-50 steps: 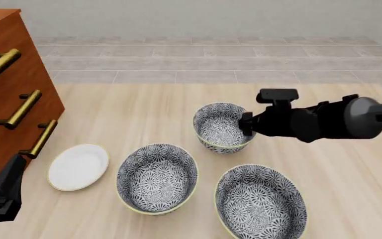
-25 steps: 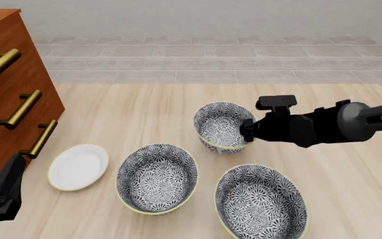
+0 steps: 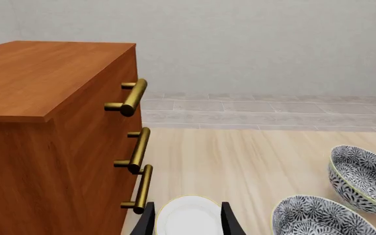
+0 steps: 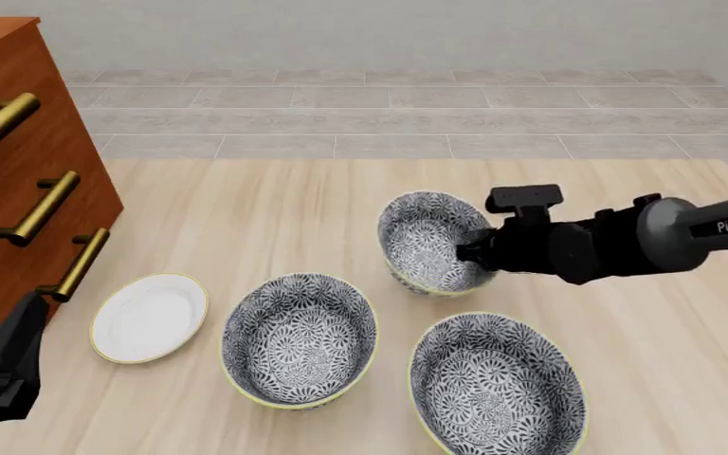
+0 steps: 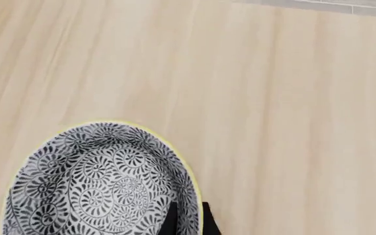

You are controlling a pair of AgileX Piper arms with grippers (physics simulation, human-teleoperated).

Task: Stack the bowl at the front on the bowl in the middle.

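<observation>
Three alike grey-and-white floral bowls with pale yellow rims are on the wooden table. The bowl at the front (image 4: 430,242) (image 5: 103,186) (image 3: 361,178) lies farthest from the arms. My right gripper (image 4: 473,251) (image 5: 188,223) is shut on its right rim, one finger inside and one outside, and the bowl looks slightly tipped. The bowl in the middle (image 4: 299,337) (image 3: 318,220) sits to its near left, untouched. My left gripper (image 4: 4,365) (image 3: 188,225) hovers open at the near left, holding nothing.
The third floral bowl (image 4: 497,387) sits nearest, on the right. A small white plate (image 4: 149,317) (image 3: 188,218) lies left of the middle bowl. A wooden drawer cabinet (image 4: 16,180) (image 3: 51,122) with brass handles stands at the left edge.
My right arm has sunk a little and its fingers now pinch the far bowl's rim. That bowl has shifted slightly right and tipped. The left arm has not moved.
</observation>
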